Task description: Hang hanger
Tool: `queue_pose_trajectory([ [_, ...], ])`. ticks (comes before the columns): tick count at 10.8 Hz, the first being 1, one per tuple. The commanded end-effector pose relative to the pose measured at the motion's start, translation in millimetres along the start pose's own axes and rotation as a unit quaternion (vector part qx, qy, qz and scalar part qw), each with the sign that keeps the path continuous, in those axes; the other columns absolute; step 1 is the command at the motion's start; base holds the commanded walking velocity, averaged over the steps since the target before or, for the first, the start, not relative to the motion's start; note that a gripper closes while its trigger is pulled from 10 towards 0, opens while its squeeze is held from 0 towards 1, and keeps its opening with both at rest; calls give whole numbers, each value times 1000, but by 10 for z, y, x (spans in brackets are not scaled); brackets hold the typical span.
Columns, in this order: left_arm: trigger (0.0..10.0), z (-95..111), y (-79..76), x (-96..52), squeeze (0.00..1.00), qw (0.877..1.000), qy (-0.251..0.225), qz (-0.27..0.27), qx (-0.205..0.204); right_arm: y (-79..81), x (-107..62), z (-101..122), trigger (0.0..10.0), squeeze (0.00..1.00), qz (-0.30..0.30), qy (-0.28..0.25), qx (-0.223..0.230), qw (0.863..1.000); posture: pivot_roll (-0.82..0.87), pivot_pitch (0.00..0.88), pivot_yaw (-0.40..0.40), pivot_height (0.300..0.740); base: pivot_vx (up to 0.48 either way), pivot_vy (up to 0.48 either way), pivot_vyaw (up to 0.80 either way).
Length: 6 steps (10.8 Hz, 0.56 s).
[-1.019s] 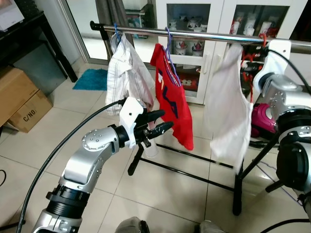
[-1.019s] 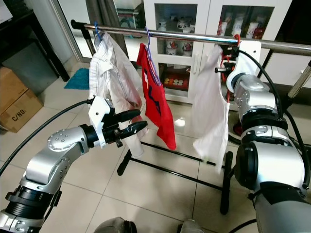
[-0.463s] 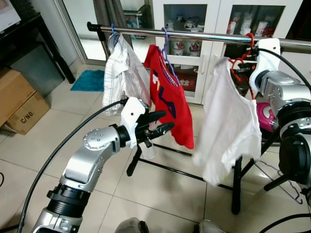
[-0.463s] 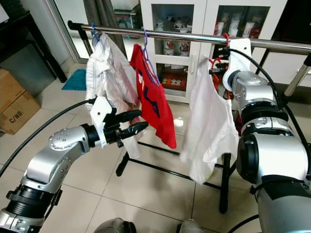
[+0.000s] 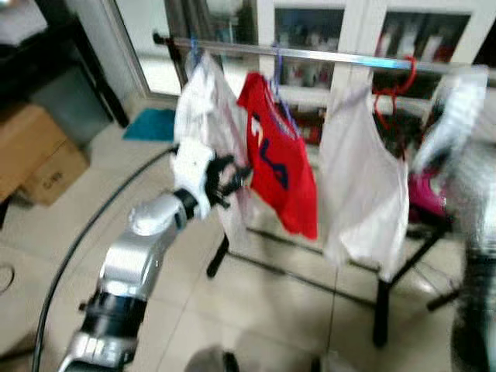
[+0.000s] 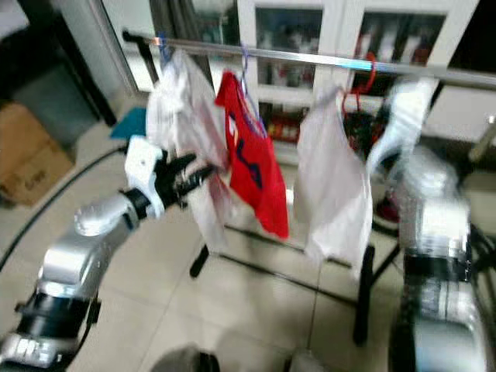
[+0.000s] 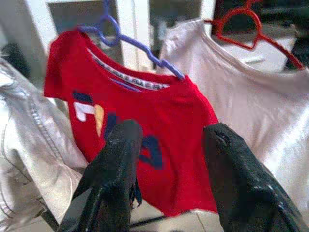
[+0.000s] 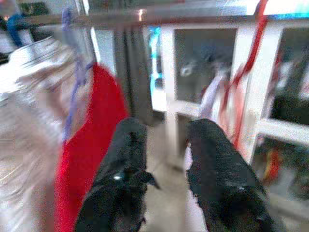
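Presently the red plastic hanger (image 6: 361,77) carrying the pale white shirt (image 6: 329,186) is hooked over the chrome clothes rail (image 5: 325,55), so the garment hangs free beside the red printed T-shirt (image 5: 277,159) on its blue hanger (image 7: 133,41). The right gripper (image 8: 164,169) is near the red hanger, fingers parted and holding nothing, which suggests release. The left gripper (image 7: 169,159) is likewise open and empty, held forward in front of the red T-shirt, apparently clear of the work.

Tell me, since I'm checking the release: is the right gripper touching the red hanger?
Apart. In the right wrist view the right gripper has open, empty fingers, with the red hanger hanging beyond them on the rail.
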State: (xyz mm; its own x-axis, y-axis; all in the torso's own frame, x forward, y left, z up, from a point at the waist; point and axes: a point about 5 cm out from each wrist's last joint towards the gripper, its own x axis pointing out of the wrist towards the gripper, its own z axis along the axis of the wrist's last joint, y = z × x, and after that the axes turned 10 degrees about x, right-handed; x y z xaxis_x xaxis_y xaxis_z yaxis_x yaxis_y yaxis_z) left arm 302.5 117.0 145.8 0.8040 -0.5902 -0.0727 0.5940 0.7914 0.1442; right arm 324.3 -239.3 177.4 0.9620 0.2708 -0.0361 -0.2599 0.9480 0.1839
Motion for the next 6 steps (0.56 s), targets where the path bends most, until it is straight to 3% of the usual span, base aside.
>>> queue_pose_trajectory([
  [1,10000,-14,69,-32,0,999,4,36,-15,147,-84,163,10000,1000,9,-59,-3,998,-121,0,137,740,0,0,0],
  [2,10000,-42,49,-28,16,999,4,45,-17,204,-257,-68,10000,1000,-7,-62,-3,998,-122,0,128,740,0,0,0],
  [3,10000,-47,32,-32,463,999,2,49,-10,285,-429,-237,10000,1000,-33,-54,5,998,-122,0,128,740,0,0,0],
  [4,10000,-46,50,-41,447,998,1,66,-1,344,-515,-362,10000,1000,-52,-50,17,997,-121,0,113,740,0,0,0],
  [6,10000,-46,67,-47,431,996,-1,85,0,412,-592,-577,10000,1000,-99,-9,-2,995,-111,0,98,740,0,-480,0],
])
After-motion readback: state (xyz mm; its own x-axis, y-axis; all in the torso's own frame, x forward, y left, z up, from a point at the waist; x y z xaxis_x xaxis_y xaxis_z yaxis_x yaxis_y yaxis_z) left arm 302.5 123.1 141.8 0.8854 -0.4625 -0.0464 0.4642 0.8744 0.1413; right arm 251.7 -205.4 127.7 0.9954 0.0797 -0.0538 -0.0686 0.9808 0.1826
